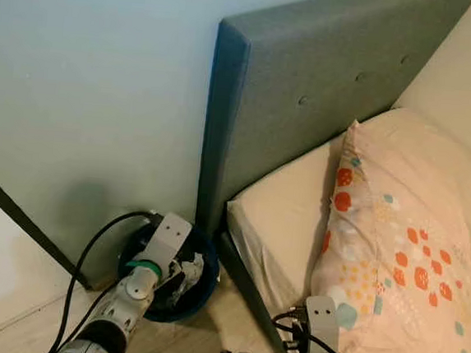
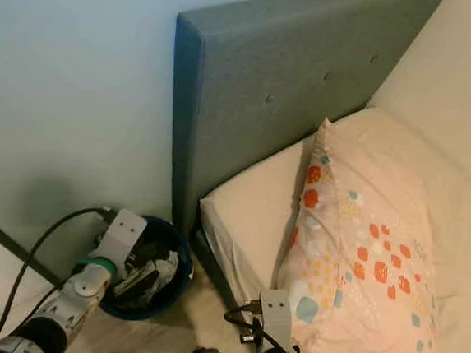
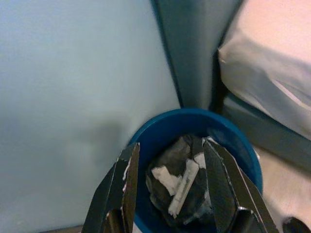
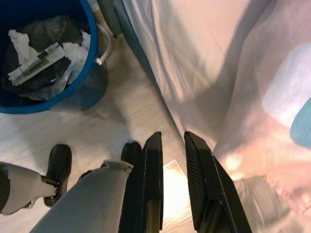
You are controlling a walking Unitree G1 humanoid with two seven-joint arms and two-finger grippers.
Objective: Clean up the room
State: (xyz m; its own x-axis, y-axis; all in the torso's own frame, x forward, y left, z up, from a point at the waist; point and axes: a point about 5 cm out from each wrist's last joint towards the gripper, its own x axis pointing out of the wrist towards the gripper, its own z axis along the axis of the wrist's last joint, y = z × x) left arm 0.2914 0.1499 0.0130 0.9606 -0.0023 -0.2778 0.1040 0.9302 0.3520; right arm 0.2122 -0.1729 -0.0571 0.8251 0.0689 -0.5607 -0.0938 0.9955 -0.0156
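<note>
A round blue bin (image 1: 203,296) stands on the floor in the corner between the wall and the bed's headboard. It holds a black bag with white paper scraps (image 3: 177,187). My left gripper (image 3: 172,187) hangs just above the bin's mouth, open, with nothing between its fingers. Low at the bedside, my right gripper (image 4: 172,141) points down at the floor beside the hanging sheet. Its fingers stand a little apart and hold nothing.
A grey-green padded headboard (image 1: 308,100) rises against the pale wall. The bed has a cream mattress (image 1: 282,214) and a pillow with orange dots (image 1: 393,256). A black cable (image 1: 88,254) loops by my left arm. My black feet (image 4: 58,165) stand on the wooden floor near the bin.
</note>
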